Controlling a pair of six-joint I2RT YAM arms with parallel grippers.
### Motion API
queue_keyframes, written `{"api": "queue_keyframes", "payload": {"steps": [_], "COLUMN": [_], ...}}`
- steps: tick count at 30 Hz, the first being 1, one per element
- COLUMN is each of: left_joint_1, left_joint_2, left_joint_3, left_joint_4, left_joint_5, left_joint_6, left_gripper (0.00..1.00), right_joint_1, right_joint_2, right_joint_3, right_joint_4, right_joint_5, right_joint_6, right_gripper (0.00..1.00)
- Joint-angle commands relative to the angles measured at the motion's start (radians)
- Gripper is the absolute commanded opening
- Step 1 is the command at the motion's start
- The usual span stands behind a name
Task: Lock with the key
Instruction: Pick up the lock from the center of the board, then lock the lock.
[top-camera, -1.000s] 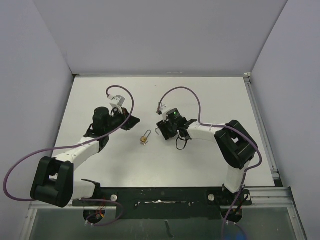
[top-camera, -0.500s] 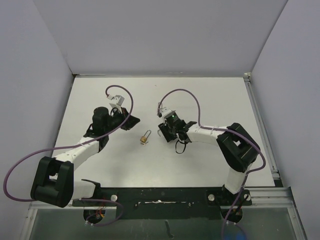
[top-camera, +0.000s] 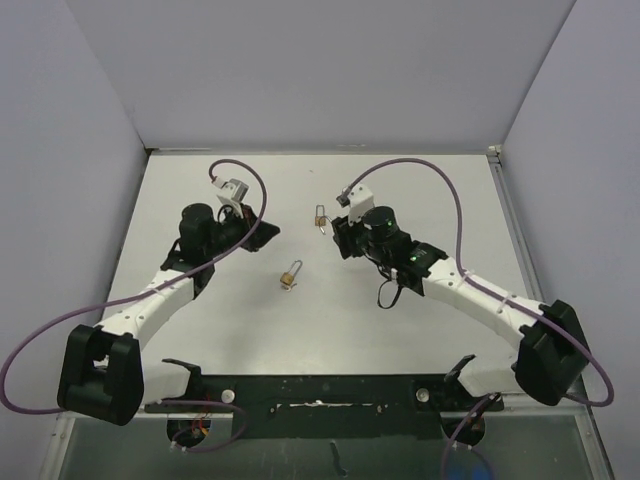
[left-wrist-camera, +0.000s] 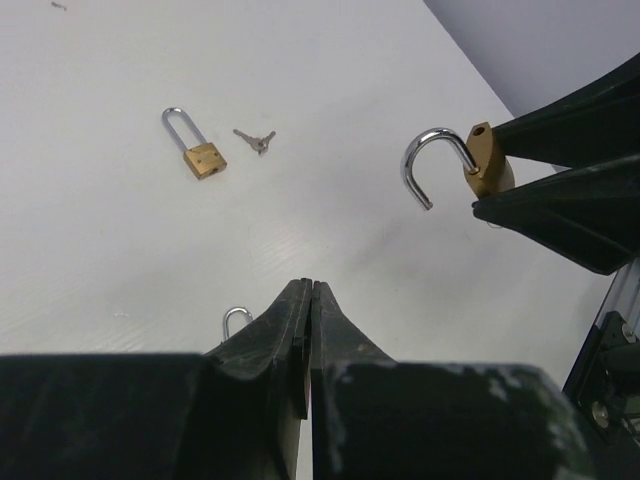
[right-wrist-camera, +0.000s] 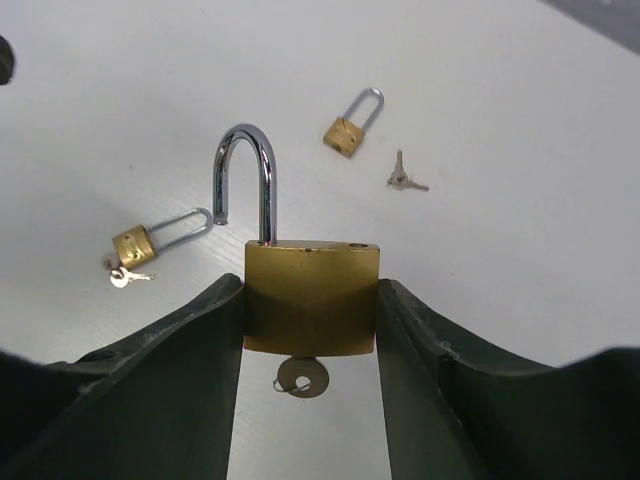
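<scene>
My right gripper (right-wrist-camera: 312, 290) is shut on the brass body of a padlock (right-wrist-camera: 312, 298), held upright off the table. Its steel shackle (right-wrist-camera: 245, 175) is swung open, and a key (right-wrist-camera: 300, 378) sits in the bottom of the body. From above, the same padlock (top-camera: 320, 216) is at the tip of the right gripper (top-camera: 331, 229), near the table's middle. The left wrist view shows this padlock (left-wrist-camera: 485, 160) at the right. The left gripper (left-wrist-camera: 312, 288) is shut on nothing, and from above it (top-camera: 267, 232) points toward the held lock, a short way left of it.
Another padlock (top-camera: 291, 275) lies on the white table between the arms, a key (right-wrist-camera: 125, 277) at its body (right-wrist-camera: 132, 243). A small long-shackled padlock (right-wrist-camera: 352, 125) lies farther off with loose keys (right-wrist-camera: 405, 181) beside it. The left wrist view also shows that small padlock (left-wrist-camera: 197, 150) and the loose keys (left-wrist-camera: 256, 141).
The right gripper closed on the padlock and lifted it off the table, raising it nearly straight up. The left arm shifted only slightly.
</scene>
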Motion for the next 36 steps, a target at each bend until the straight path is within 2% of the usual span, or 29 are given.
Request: {"api": "queue_keyframes", "payload": {"steps": [1,5,8,12,19,36], "left_joint_1": [-0.009,-0.031,-0.054,-0.105,-0.195,-0.249], "left_joint_2": [-0.067,-0.073,-0.089,-0.110,-0.129,-0.076], "left_joint_3": [0.087,0.099,0.099,0.130,0.184,0.195], "left_joint_4": [-0.017,0.048,0.156,0.221,0.110,0.119], "left_joint_5": [0.030,0.146,0.236,0.320,0.275,0.265], "left_joint_6": [0.047,0.043,0.007,-0.018,0.071,0.115], "left_gripper": [0.00,0.00,0.00,0.09,0.14,0.19], "right_joint_1": [0.007,0.006,0.005,0.006,0.006,0.006], "right_joint_2": [-0.148,-0.250,-0.311,-0.386,-0.454,-0.533], "right_joint_3": [-0.051,-0.099,-0.132,-0.181,-0.225,-0.248], "right_joint_4": [0.163,0.196,0.212,0.231,0.264,0.319], "right_joint_5": [-0.076,-0.125,-0.155,-0.172,-0.198,-0.360], "right_joint_6": [-0.001,0.000,-0.004,-0.002,0.010,0.047], "right_gripper": [0.00,0.00,0.00,0.00,0.00,0.00]}}
